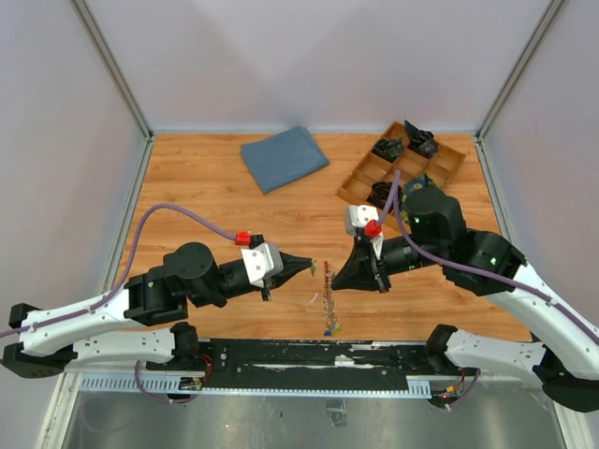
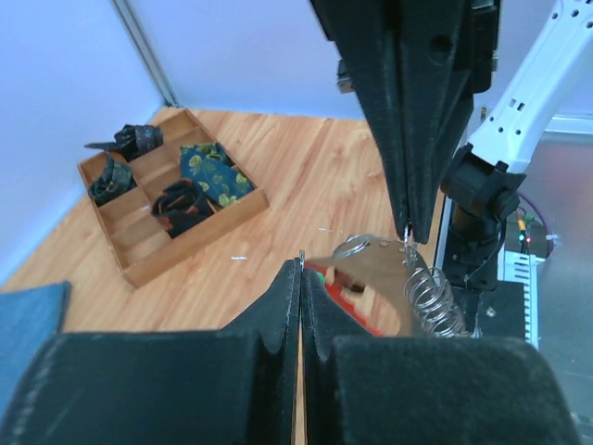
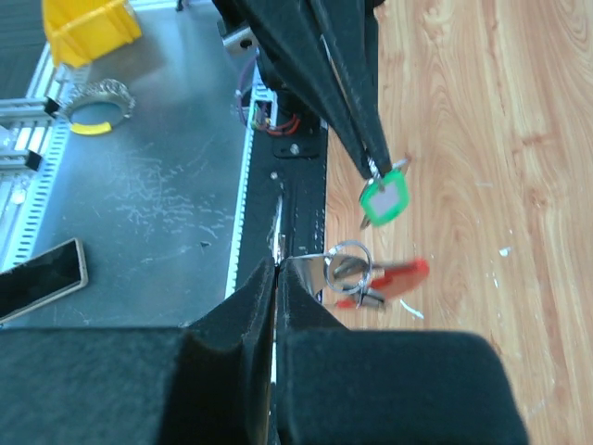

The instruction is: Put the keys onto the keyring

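Left gripper (image 1: 309, 267) pinches green tag (image 3: 384, 200); right gripper (image 1: 331, 273) pressed together, touching keys (image 2: 371, 274), frame centre.

Top view: high above the near edge, looking down over the light-brown wooden table (image 1: 215, 201). Left wrist view: close, along the left gripper (image 2: 301, 264), facing the brown divided tray (image 2: 185, 248) at the far right corner; top shares it. Right wrist view: close, along the right gripper (image 3: 277, 264), facing the near edge. Each wrist sees the other gripper.
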`<act>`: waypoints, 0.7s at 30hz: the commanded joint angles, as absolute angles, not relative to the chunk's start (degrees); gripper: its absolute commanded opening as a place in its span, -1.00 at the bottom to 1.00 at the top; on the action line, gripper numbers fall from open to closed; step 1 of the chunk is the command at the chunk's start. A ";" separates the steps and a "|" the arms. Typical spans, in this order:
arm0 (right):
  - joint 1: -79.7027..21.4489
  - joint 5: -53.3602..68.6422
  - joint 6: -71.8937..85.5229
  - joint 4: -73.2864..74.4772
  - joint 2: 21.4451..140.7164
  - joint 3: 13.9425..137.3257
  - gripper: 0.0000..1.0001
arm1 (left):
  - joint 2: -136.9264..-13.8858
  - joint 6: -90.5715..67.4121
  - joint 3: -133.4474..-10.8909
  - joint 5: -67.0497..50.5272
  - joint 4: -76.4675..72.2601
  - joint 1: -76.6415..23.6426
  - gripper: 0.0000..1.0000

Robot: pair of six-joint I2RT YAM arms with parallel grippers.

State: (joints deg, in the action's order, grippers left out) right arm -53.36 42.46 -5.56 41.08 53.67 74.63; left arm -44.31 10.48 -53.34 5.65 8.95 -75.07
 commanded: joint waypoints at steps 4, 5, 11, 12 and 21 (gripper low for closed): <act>-50.34 53.91 1.36 26.14 55.46 75.46 -0.99 | -43.24 17.06 -56.93 2.63 12.85 -74.84 -0.99; -50.20 54.45 1.59 25.60 55.72 75.35 -0.99 | -42.98 17.27 -57.01 2.44 12.76 -74.80 -0.99; -50.02 54.98 2.56 23.20 56.76 75.26 -0.99 | -42.22 18.14 -58.12 1.03 13.35 -74.80 -0.99; -50.03 54.74 2.88 22.79 56.78 75.17 -0.99 | -41.99 18.15 -58.23 0.80 13.36 -74.87 -0.99; -50.03 53.41 4.23 22.00 57.77 75.71 -0.99 | -41.19 18.22 -58.96 -1.38 13.16 -74.80 -0.99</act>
State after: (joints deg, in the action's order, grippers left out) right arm -50.46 52.49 2.87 25.56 57.45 74.61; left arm -41.85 17.58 -57.04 0.56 13.63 -75.07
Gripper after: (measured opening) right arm 0.012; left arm 0.011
